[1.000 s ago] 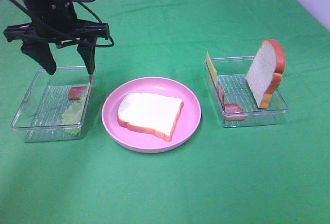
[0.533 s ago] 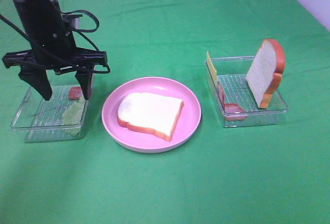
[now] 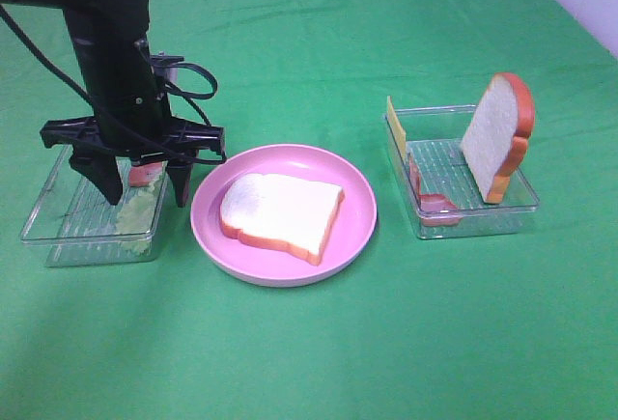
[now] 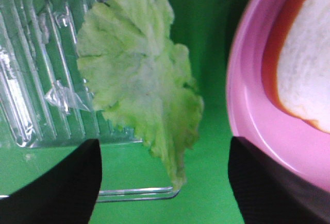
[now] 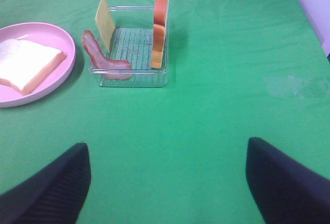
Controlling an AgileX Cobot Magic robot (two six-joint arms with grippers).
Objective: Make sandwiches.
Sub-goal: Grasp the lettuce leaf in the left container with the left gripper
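Here, R gripper: jaws spread wide, empty, over bare green cloth; not seen in high view. Next, pink plate at centre w/ flat slice lying on it, white face up, crust orange-brown. L tray sits just beside plate, on its left in high view. Lettuce lies at tray's plate-side end, one lobe hanging over tray wall. L gripper: jaws released, pointing down, straddling lettuce; one finger over tray, other over gap beside plate rim; contact w/ lettuce cannot be told. Bacon bit lies just behind gripper in same tray. R tray, apart from plate on its right: bacon strip curled at near end, cheese leaning on plate-side wall, upright slice standing on edge toward far right side
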